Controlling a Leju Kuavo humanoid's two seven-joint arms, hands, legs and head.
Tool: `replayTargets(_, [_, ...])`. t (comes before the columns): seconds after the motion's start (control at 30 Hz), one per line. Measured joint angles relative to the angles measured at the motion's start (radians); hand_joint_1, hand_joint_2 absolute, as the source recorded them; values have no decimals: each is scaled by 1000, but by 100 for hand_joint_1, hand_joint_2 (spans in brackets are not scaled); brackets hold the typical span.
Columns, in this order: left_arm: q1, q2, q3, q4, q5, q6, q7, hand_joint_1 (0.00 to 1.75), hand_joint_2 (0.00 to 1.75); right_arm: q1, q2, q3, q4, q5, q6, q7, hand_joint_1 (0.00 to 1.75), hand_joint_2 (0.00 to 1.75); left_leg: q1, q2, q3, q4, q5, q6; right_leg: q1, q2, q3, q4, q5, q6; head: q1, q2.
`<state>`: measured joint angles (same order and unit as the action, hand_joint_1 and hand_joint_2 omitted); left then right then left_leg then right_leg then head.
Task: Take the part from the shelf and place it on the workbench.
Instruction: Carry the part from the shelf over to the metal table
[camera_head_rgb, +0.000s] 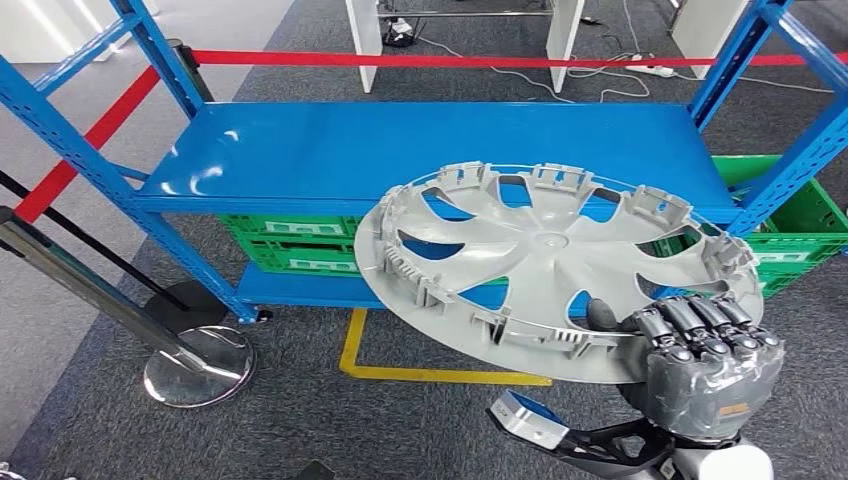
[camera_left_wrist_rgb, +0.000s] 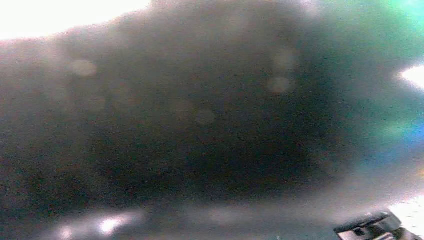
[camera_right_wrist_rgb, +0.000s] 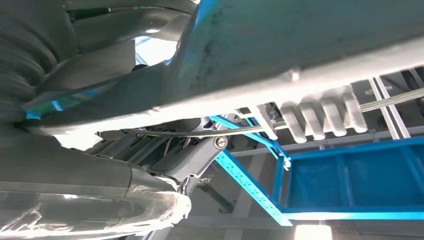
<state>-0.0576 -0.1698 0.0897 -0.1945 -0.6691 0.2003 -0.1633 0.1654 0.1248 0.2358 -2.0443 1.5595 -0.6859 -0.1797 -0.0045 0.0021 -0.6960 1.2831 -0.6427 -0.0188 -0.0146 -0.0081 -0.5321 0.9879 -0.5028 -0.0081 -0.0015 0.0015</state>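
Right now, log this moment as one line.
stage: carrying | right hand: grips rim of grey wheel cover | cover: clear of blue shelf | left hand: unclear

We see the part (camera_head_rgb: 545, 265) in front of the shelf (camera_head_rgb: 440, 150), crates (camera_head_rgb: 290, 245) under the shelf board, and a stanchion base (camera_head_rgb: 198, 365) on the floor to the left.
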Motion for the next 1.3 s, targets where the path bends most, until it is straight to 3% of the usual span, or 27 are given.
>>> replayTargets(0.13, [0,0,0,0,0,0,0,0,0,0,0,0,0,0,0,0,175,175,0,0,1,7,1,0,0,0,-3,0,2,0,0,0])
replayTargets(0.2, [-1,0,0,0,0,0,0,0,0,-3,-1,2,6,0,0,4,175,175,0,0,53,-27,63,6,3,0,-33,7,19,0,0,0])
replayTargets(0.27, [-6,2,0,0,0,0,0,0,0,-9,-5,8,20,0,0,9,175,175,-4,-1,175,-202,120,29,7,1,-84,22,43,14,1,0])
replayTargets(0.33, [-10,3,1,0,0,-1,-1,0,0,-16,-12,15,40,0,0,12,175,175,-8,1,218,-337,141,54,6,3,-140,134,-30,36,4,0])
replayTargets(0.4, [-9,4,1,0,0,-2,0,0,0,-19,-17,18,54,0,0,12,175,175,-8,4,176,-334,172,61,4,5,-172,280,-111,48,7,0])
replayTargets(0.43, [-9,4,1,0,0,-2,0,0,0,-19,-18,18,58,0,0,10,175,175,-8,5,161,-328,180,60,3,5,-164,303,-100,50,7,0])
replayTargets(0.47, [-9,4,1,0,0,-2,0,0,0,-20,-19,17,62,0,0,7,175,175,-8,6,145,-321,187,58,2,5,-139,288,-73,52,7,0])
replayTargets(0.53, [-9,3,1,0,0,-2,0,0,0,-25,-20,17,71,0,0,-1,175,175,-9,6,115,-303,198,51,-1,4,-47,176,-30,55,8,0])
replayTargets(0.6, [-11,4,1,0,0,-2,0,0,0,-32,-20,19,80,0,0,-6,175,175,-12,5,91,-284,208,41,-1,7,36,51,-41,51,8,0])
replayTargets(0.63, [-12,4,1,0,0,-2,0,0,0,-35,-20,20,84,0,0,-8,175,175,-13,5,82,-278,216,37,1,8,54,20,-52,47,8,0])
replayTargets(0.7, [-11,6,1,0,0,-2,0,0,0,-39,-20,22,94,0,0,-10,175,175,-13,4,68,-273,228,28,1,8,41,12,-48,36,8,0])
replayTargets(0.73, [-11,8,1,0,0,-3,0,0,0,-41,-20,23,98,0,0,-11,175,175,-11,3,60,-266,217,21,0,7,31,14,-40,28,7,0])
replayTargets(0.8, [-9,9,1,0,0,-3,0,0,0,-45,-20,23,105,0,0,-12,175,175,-7,1,37,-206,144,6,-3,4,7,16,-20,11,3,0])
replayTargets(0.87, [-10,9,1,0,0,-3,0,0,0,-47,-20,24,110,0,0,-13,175,175,-1,0,9,-84,51,-4,-2,2,-16,19,-1,4,-2,0])
replayTargets(0.9, [-10,9,1,0,0,-3,0,0,0,-48,-20,24,113,0,0,-13,175,175,1,0,2,-29,29,-7,-1,1,-29,21,8,3,-2,0])
replayTargets(0.93, [-10,10,1,0,0,-3,0,0,0,-49,-20,24,116,0,0,-13,175,175,1,0,7,-1,30,-6,1,1,-43,23,17,3,-2,0])
replayTargets(0.97, [-10,10,1,0,0,-3,0,0,0,-49,-20,24,119,0,0,-13,175,175,2,0,26,-6,49,-4,2,1,-56,25,26,3,-2,0])
replayTargets(1.03, [-12,10,1,0,0,-3,0,0,0,-50,-20,24,122,0,0,-13,175,175,-1,-2,111,-110,105,10,5,3,-77,27,41,4,-2,0])
replayTargets(1.1, [-15,12,1,0,0,-3,1,0,0,-53,-20,24,126,0,0,-14,175,175,-8,-7,200,-251,118,29,6,3,-89,28,57,11,-2,0])
replayTargets(1.13, [-16,13,1,0,0,-3,1,0,0,-56,-20,24,128,0,0,-14,175,175,-12,-9,223,-294,114,35,5,2,-94,27,67,18,-1,0])
replayTargets(1.2, [-17,13,0,0,0,-3,3,0,0,-61,-20,25,132,0,0,-14,175,175,-16,-8,227,-327,121,40,1,2,-103,18,86,32,-2,0])
replayTargets(1.23, [-17,14,1,0,0,-4,4,0,0,-62,-20,25,134,0,0,-14,175,175,-14,-6,222,-333,135,44,1,2,-108,17,82,37,-2,0])
replayTargets(1.3, [-17,13,1,0,0,-5,6,0,0,-63,-20,25,138,0,0,-14,175,175,-9,-1,205,-345,161,54,2,5,-132,63,23,43,1,0])
